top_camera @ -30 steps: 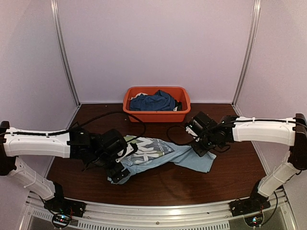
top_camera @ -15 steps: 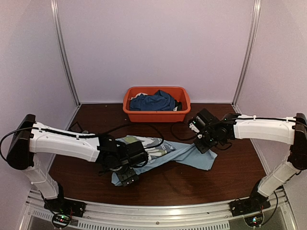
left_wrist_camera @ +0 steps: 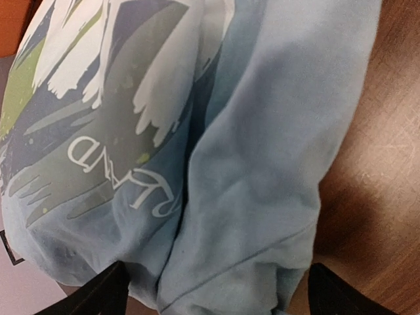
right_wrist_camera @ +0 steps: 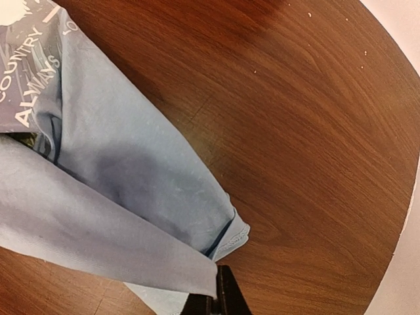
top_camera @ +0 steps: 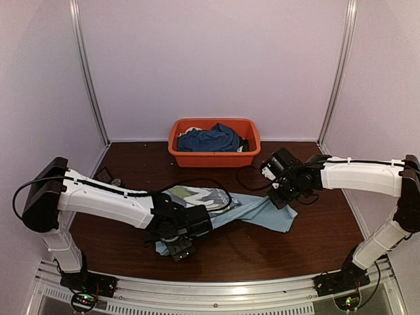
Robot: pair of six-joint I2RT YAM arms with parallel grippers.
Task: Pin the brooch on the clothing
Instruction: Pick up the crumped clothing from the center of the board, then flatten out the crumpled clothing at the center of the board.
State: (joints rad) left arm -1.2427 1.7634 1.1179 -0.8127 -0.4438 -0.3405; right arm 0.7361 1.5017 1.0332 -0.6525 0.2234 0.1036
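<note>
L gripper [left_wrist_camera: 220,296] has swung in over the T-shirt [top_camera: 252,210], near-left end, jaws wide apart. R gripper [right_wrist_camera: 216,298] is pinching the shirt's right edge. No brooch in sight, so pinning isn't started.

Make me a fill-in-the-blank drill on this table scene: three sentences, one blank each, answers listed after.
1. The dark blue garment lies in the ____ tub at the back of the table.
2. The right gripper is ____ on an edge of the light blue T-shirt.
3. The left gripper is at the plain near-left end of the T-shirt with its jaws ____.

Missing words: orange; shut; open.
</note>
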